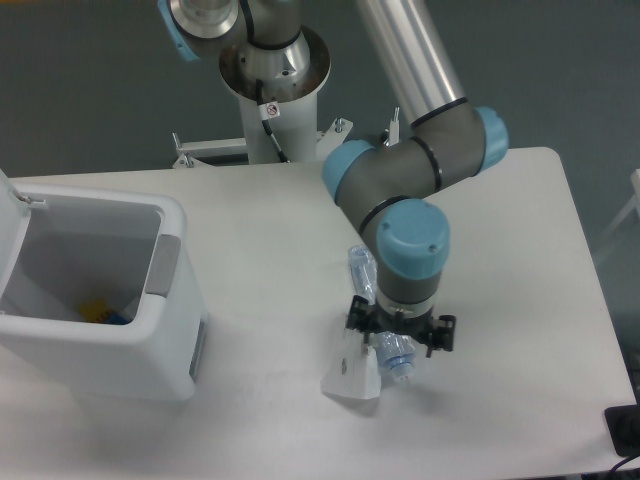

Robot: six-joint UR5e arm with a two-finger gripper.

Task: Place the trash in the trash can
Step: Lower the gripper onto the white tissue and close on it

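Note:
A clear plastic bottle (397,358) lies on the white table, its base end (360,262) showing past the arm and its cap end toward the front. My gripper (401,334) hangs directly over the bottle's lower half, and the wrist hides the bottle's middle. The fingers point down and away from the camera, spread wide open. A flat white paper packet (352,378) lies just left of the bottle's cap end. The trash can (170,330) stands at the left with its lid up and a yellow and blue item inside.
The arm's base column (270,90) rises at the table's back edge. A dark object (625,432) sits off the table's front right corner. The table edge (590,260) runs down the right side.

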